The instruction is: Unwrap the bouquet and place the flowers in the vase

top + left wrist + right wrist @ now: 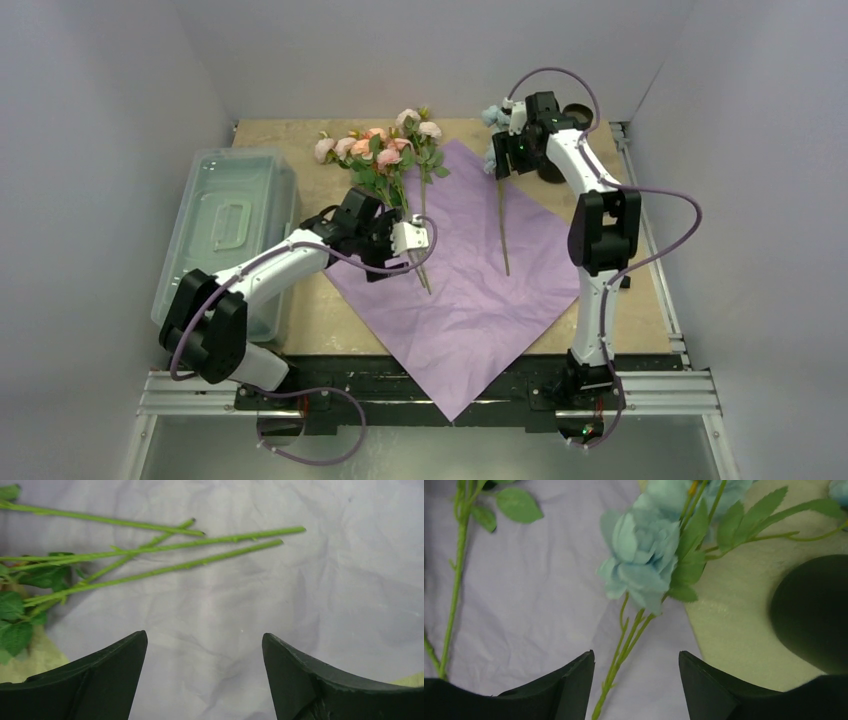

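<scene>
The bouquet is undone: its lilac paper (470,290) lies spread flat on the table. Pink and peach flowers (375,148) lie at the paper's far left edge, their green stems (165,547) running toward my left gripper (415,245). That gripper (205,637) hovers open over bare paper just short of the stems. A pale blue flower (644,565) lies at the paper's far right, and its thin stem (619,662) lies below the open jaws of my right gripper (636,655), touching neither finger. The black vase (811,610) stands just beyond, half hidden behind the right arm (575,112).
A clear plastic lidded bin (230,215) sits along the table's left side, close to the left arm's elbow. Grey walls close in the table on three sides. A metal rail (430,395) runs along the near edge, with the paper's corner hanging over it.
</scene>
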Motion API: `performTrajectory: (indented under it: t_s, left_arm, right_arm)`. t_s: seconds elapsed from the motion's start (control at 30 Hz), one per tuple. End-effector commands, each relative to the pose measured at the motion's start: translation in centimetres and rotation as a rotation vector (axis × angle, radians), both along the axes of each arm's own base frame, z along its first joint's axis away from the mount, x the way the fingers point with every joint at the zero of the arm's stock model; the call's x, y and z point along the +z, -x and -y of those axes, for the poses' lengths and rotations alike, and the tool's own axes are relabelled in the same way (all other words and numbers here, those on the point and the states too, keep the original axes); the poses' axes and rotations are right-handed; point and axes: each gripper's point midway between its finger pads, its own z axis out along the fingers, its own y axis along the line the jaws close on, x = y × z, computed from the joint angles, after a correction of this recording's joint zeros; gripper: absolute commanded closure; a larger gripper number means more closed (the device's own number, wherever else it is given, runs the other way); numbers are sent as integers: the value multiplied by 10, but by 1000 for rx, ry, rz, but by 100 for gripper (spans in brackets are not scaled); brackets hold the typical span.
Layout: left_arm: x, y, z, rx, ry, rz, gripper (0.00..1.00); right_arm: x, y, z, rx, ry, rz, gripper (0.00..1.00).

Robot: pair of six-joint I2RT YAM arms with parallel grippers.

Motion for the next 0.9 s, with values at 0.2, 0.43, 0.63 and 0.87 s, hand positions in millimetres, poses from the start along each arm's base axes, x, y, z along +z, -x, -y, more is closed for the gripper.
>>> performTrajectory:
  t_s: [0.2,0.43,0.63,0.87]
  left_arm:
    - [40,-27,23,139,157,23,14]
    - [40,-33,23,182,158,24,14]
    - [42,-36,23,219,170,14,14]
    - [45,-42,22,270,184,23,14]
  right_arm:
    - [-21,-39,3,-124,14,-13,38]
    - [-49,-46,-3,-123,13,-44,48]
    - [-45,-46,-17,-103,-41,-47,72]
    - [5,-33,-52,-74,-254,-35,100]
